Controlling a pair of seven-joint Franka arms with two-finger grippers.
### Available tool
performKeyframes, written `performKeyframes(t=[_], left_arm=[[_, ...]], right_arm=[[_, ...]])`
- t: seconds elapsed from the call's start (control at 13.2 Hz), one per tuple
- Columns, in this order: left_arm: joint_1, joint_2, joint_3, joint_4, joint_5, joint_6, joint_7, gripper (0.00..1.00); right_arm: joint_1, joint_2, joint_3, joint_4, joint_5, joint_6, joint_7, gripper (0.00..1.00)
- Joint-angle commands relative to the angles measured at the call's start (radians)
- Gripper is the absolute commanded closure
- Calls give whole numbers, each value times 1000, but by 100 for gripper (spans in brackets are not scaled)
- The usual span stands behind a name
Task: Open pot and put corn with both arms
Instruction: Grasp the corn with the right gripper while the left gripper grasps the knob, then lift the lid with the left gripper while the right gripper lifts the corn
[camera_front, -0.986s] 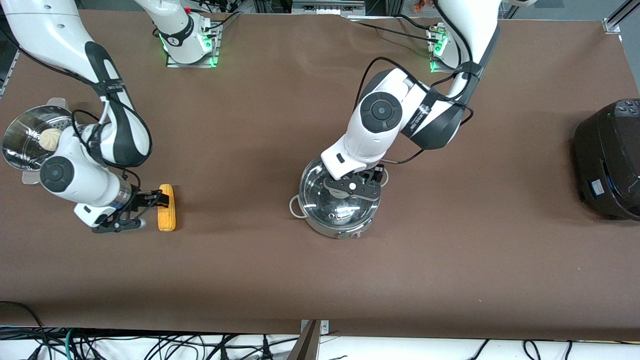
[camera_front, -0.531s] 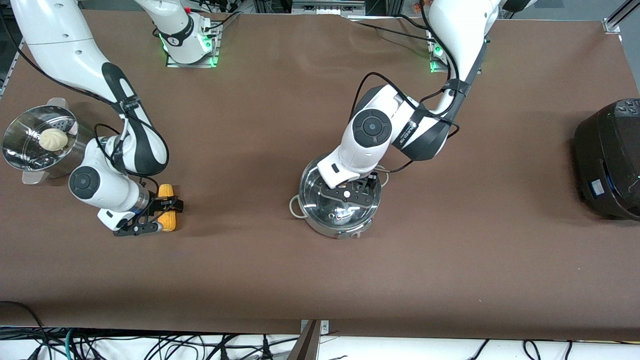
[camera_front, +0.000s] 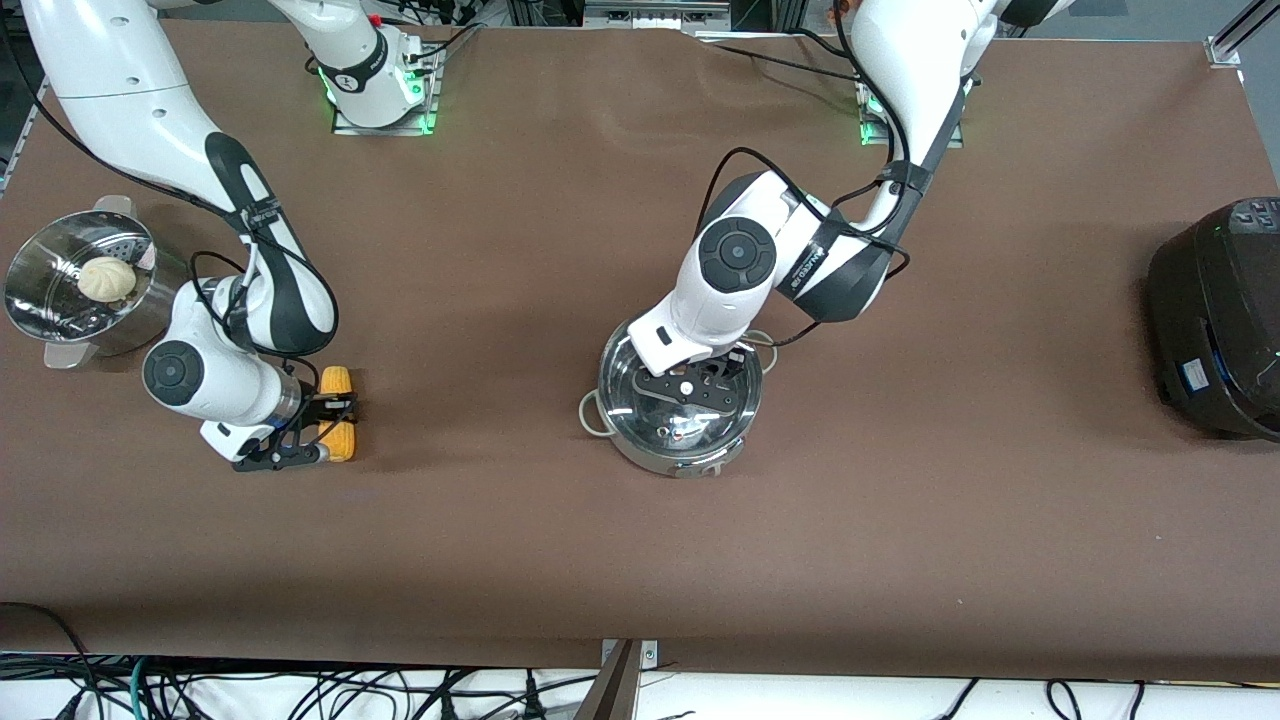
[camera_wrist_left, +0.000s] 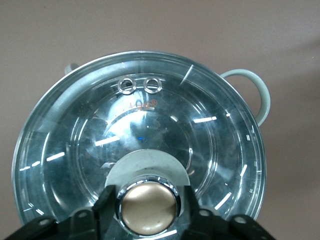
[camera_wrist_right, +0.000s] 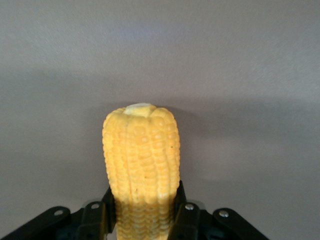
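Left gripper (camera_wrist_left: 148, 210) hugs the lid knob (camera_wrist_left: 149, 206), right gripper (camera_wrist_right: 144, 212) pinches the corn (camera_front: 336, 413) near the right arm's desk edge; lift the lid straight up.

High front camera facing both arms, wrist cameras close over pot lid (camera_wrist_left: 137, 150) (shared with front), corn (camera_wrist_right: 141, 162)

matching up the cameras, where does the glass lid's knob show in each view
Front view: the knob is mostly hidden under the left gripper, at the middle of the pot.
Left wrist view: knob low in the picture, between the fingers.
Right wrist view: not in it; only the corn.
Shared landmark: the pot's loop handle.
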Motion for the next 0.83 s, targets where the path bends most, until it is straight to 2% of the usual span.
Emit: performKeyframes(t=[0.0,0.08,0.15,0.3,0.53,0.76], left_arm=[[-17,19,16,36,-22,-2,9,66],[-17,18,16,36,-21,-2,8,79],[-17,15,17,36,-21,-4,8,82],[-15,7,17,40,-22,-16,3,83],[-12,-50,19,42,-19,-102,2,85],[28,-123,31,40,22,-197,14,87]], right_arm=[[-8,-64,7,45,11,-125,-4,100],[-6,-86,7,71,13,-185,-2,100],[-8,-106,8,103,13,-240,-2,100],[-6,-138,17,178,28,-376,-1,100],[-2,-150,24,357,126,-602,4,100],[18,-150,36,457,160,-671,60,100]])
